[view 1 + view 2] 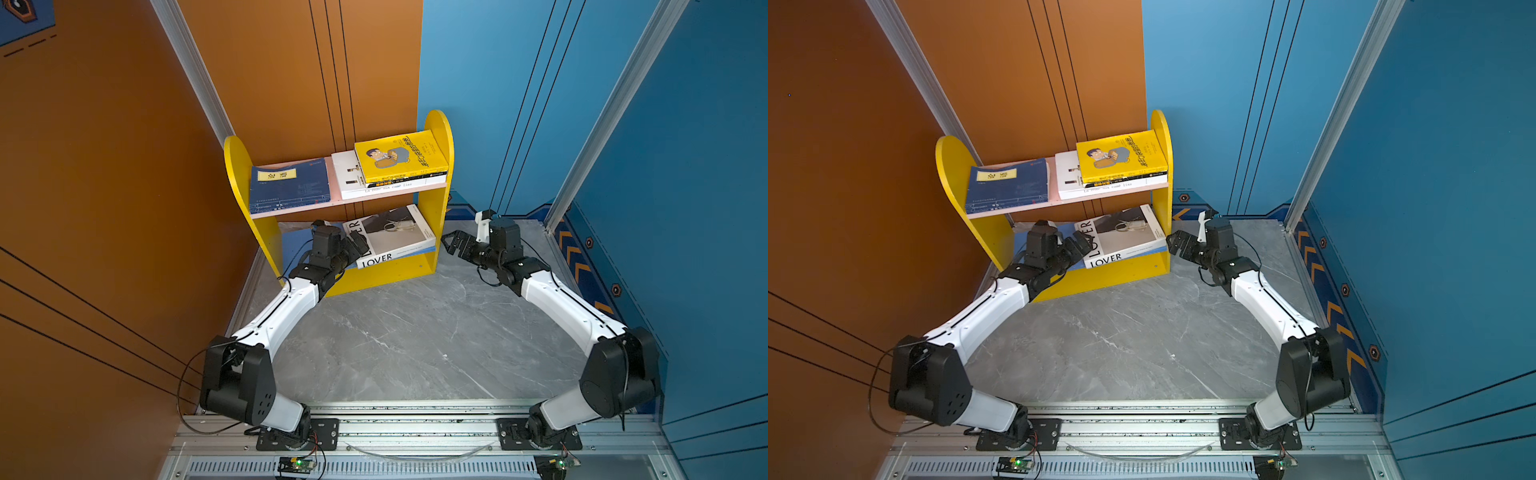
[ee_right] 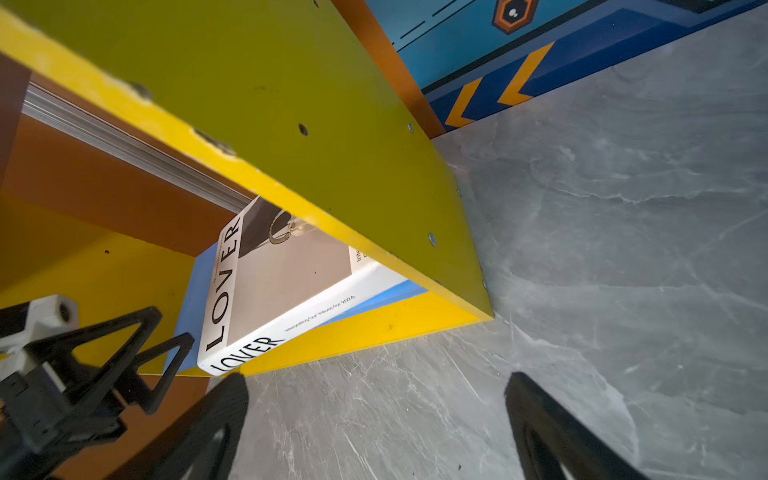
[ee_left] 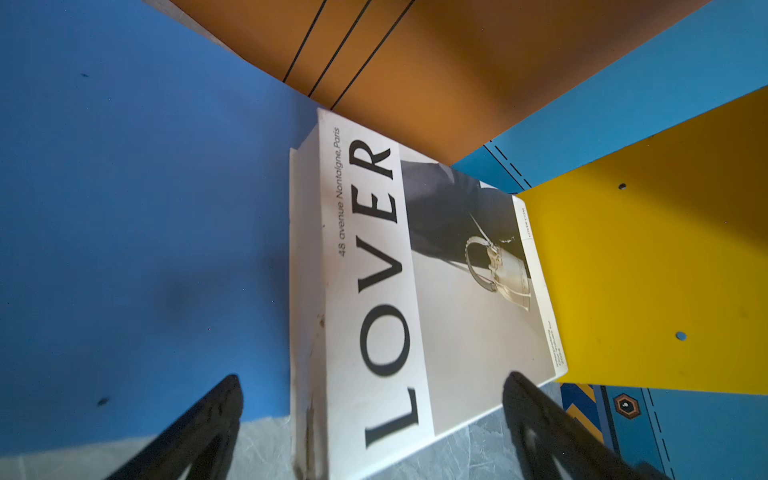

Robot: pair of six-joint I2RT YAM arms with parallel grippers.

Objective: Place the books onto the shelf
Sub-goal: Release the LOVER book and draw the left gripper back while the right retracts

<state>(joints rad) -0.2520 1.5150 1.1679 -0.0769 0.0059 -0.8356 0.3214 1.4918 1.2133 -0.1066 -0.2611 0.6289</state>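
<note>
The LOVER book (image 1: 395, 237) lies flat on the blue lower board (image 3: 124, 208) of the shelf (image 1: 237, 174). It sits snug against the side panel nearest the right arm, probably so the panel squares it. The left gripper (image 1: 359, 244) hovers at its near corner, jaws apart and holding nothing. The right gripper (image 1: 451, 242) hangs just outside that panel, also apart and empty. On the pink upper board (image 1: 291, 212) the navy book (image 1: 289, 187) lies beside a stack topped by the yellow cartoon book (image 1: 401, 156). No book shows on the grey table (image 1: 415, 332), so the job looks finished.

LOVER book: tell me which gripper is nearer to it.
Left. The left gripper sits at the LOVER book's left edge inside the shelf; the right gripper is outside the yellow side panel.
</note>
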